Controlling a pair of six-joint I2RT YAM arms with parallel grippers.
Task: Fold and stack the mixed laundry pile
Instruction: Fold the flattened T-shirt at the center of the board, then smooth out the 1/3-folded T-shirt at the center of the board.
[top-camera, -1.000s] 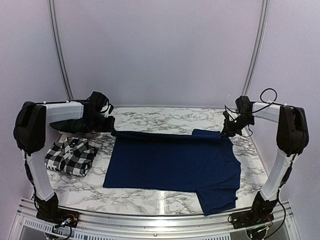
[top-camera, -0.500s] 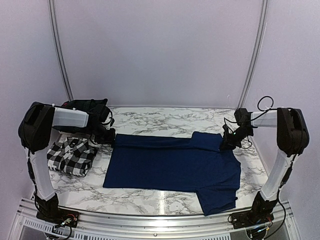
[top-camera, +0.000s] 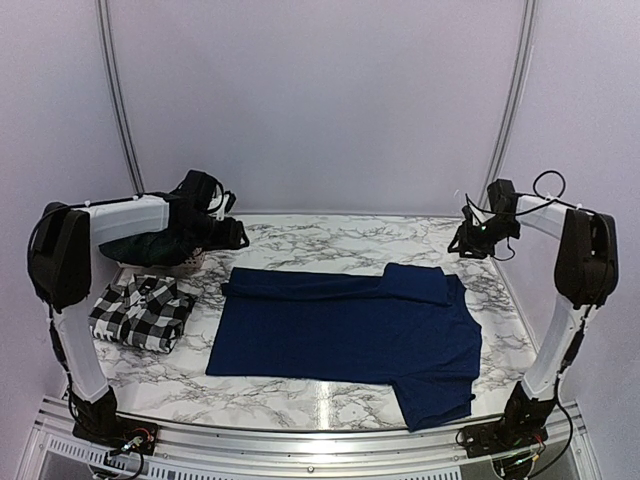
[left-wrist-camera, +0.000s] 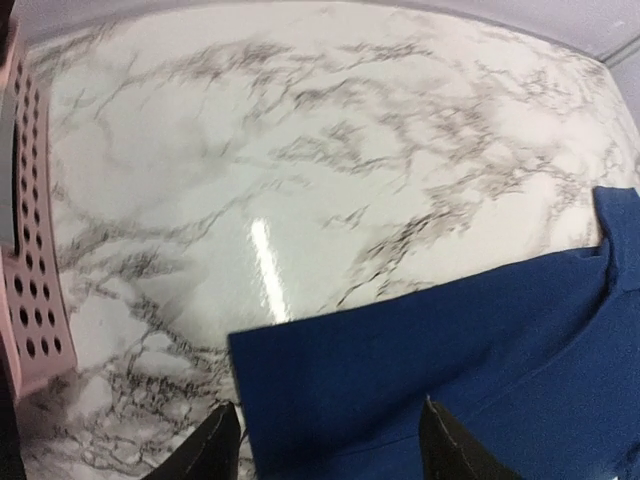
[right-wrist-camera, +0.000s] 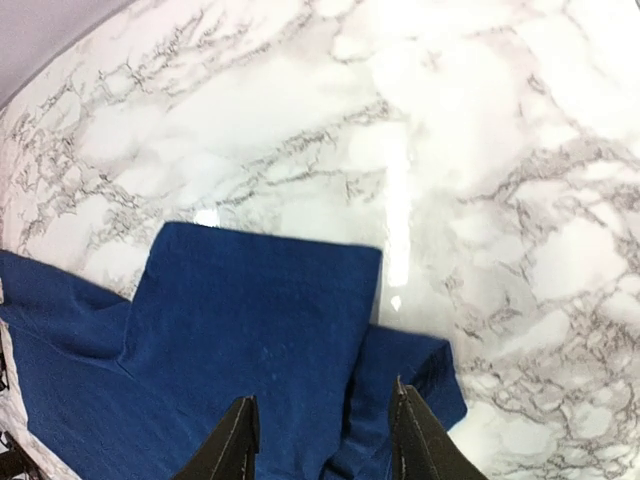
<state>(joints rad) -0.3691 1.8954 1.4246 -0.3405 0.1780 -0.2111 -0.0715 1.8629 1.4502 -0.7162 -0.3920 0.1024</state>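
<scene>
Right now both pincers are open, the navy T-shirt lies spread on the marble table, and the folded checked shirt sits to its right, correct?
No: the top external view shows the folded checked shirt to the left of the navy T-shirt, not its right. The rest stands.

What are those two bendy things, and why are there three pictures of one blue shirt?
Those are a robot's left arm and right arm, bolted to a marble table. Each ends in a two-finger pincher called a gripper. One picture comes from a camera above and behind the arms. The other two come from small cameras on the wrists, looking down from there. A navy T-shirt lies spread on the table, a folded black-and-white check shirt lies to its left, and a dark garment sits behind, partly hidden. The left gripper and right gripper are both open near the T-shirt's far corners, holding nothing.
</scene>
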